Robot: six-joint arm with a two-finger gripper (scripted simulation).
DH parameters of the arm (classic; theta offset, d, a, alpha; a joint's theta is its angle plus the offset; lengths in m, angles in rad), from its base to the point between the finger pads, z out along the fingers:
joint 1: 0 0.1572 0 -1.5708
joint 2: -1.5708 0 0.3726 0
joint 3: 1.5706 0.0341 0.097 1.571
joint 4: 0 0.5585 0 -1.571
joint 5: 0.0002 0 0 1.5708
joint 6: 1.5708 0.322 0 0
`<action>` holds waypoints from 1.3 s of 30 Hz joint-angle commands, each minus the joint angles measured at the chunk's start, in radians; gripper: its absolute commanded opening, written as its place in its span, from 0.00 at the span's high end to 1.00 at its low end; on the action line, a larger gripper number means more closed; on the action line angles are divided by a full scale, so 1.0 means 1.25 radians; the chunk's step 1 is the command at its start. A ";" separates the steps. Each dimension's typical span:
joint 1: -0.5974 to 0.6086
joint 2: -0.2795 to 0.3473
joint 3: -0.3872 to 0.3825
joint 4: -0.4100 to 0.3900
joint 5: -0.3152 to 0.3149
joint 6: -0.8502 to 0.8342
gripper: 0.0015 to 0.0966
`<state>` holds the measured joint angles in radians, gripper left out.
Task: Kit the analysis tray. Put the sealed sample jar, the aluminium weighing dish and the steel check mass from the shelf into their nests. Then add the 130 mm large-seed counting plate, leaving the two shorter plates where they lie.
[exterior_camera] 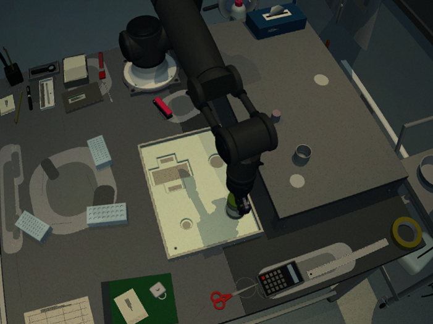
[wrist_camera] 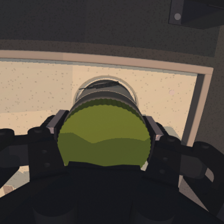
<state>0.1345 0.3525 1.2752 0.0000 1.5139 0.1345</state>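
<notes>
The sealed sample jar, dark-bodied with a green ribbed lid, stands upright in the round nest at the near right corner of the cream analysis tray. On the raised shelf to the right sit the aluminium weighing dish and the small steel check mass. Three pale blue counting plates lie left of the tray: one upright, one long, one short and tilted. My gripper reaches straight down over the jar and is closed on its lid.
The tray's right rim and the shelf's left edge run close beside the gripper. A red clip lies behind the tray. Scissors, a calculator, a ruler and a tape roll line the front edge.
</notes>
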 commanded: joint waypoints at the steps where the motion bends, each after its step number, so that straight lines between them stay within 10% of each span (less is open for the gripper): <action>1: 0.000 -0.001 -0.001 0.000 0.000 0.000 0.32; 8: 0.000 -0.001 -0.001 0.000 0.000 0.000 0.17; 39: 0.000 -0.008 -0.014 0.000 0.019 0.000 0.17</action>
<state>0.1345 0.3443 1.2599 0.0000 1.5378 0.1345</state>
